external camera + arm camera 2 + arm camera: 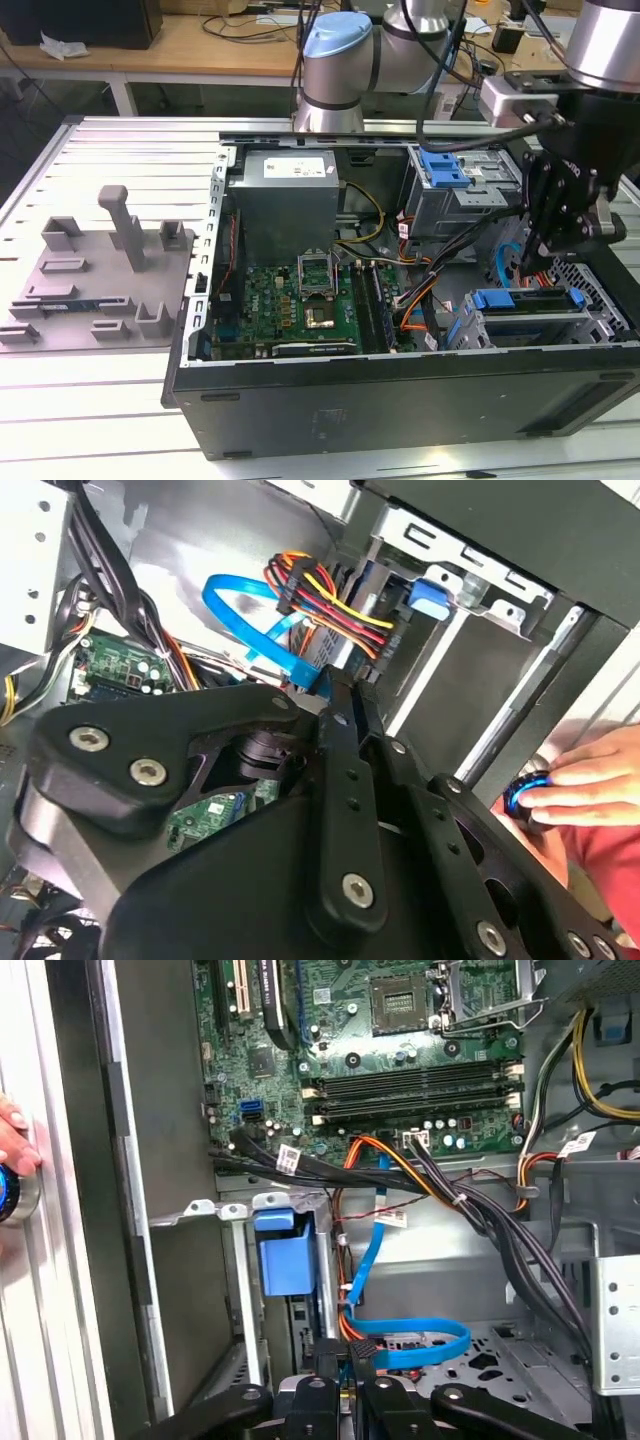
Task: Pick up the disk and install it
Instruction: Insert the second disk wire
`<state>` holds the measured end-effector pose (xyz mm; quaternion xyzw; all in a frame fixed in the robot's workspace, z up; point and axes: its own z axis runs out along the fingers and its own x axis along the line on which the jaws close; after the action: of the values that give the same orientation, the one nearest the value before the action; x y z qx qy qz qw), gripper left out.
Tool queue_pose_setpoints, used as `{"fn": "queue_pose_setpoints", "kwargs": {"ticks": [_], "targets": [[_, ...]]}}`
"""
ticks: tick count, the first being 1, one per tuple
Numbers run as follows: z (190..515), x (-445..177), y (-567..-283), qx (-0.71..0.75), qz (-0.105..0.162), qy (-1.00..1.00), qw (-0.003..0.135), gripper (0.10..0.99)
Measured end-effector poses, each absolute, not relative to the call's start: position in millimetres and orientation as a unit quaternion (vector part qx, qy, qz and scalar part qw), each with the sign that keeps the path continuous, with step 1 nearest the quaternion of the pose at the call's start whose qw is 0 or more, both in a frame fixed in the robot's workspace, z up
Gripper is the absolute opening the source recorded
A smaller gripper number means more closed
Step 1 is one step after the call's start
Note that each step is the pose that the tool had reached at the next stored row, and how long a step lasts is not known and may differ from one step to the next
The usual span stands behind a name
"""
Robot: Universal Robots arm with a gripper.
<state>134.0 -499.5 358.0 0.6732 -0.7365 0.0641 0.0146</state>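
Three views are given of one open computer case [400,400] lying on a slatted counter [120,150]. In the exterior view the black hand [537,262] is seen lowered into the case at the exterior view's right, above the drive cage, where the disk [525,300] is seated in its blue carrier, near the case's front edge. A second blue-tabbed bay [445,170] is visible further back, and a grey fixture plate [90,280] lies on the counter at the exterior view's left.

The motherboard [400,1050] is shown in the first wrist view, with the disk's blue tab [285,1255] beside a looped blue data cable [420,1345]; the hand [345,1400] is seen at the cable's plug. The same cable [265,630] and a bundle of coloured power wires [330,600] are met in the second wrist view (along with a person's fingers [590,780] resting on a blue-lit knob [525,795]). The hand's fingers are drawn together, with the blue cable's plug held between them.
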Motion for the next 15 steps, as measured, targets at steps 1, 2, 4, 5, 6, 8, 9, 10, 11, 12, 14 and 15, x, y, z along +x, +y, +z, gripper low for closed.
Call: {"fn": "queue_pose_setpoints", "kwargs": {"ticks": [1, 2, 4, 5, 6, 8, 9, 10, 11, 12, 14, 15], "targets": [[358, 134, -504, 0.673, 0.059, -0.737, 0.01, 0.161], [358, 134, -506, 0.673, 0.055, -0.737, 0.006, 0.161], [358, 134, -512, 0.673, 0.046, -0.738, -0.002, 0.161], [358, 134, -514, 0.673, 0.041, -0.738, -0.006, 0.161], [358, 134, -518, 0.673, 0.035, -0.738, -0.012, 0.161], [358, 133, -524, 0.673, 0.023, -0.739, -0.023, 0.161], [358, 132, -527, 0.673, 0.019, -0.739, -0.027, 0.161], [358, 132, -529, 0.673, 0.016, -0.739, -0.029, 0.161], [358, 132, -530, 0.673, 0.016, -0.739, -0.029, 0.161], [358, 132, -530, 0.673, 0.016, -0.739, -0.029, 0.161], [358, 132, -530, 0.673, 0.016, -0.739, -0.029, 0.161], [358, 132, -530, 0.673, 0.016, -0.739, -0.029, 0.161]]}}
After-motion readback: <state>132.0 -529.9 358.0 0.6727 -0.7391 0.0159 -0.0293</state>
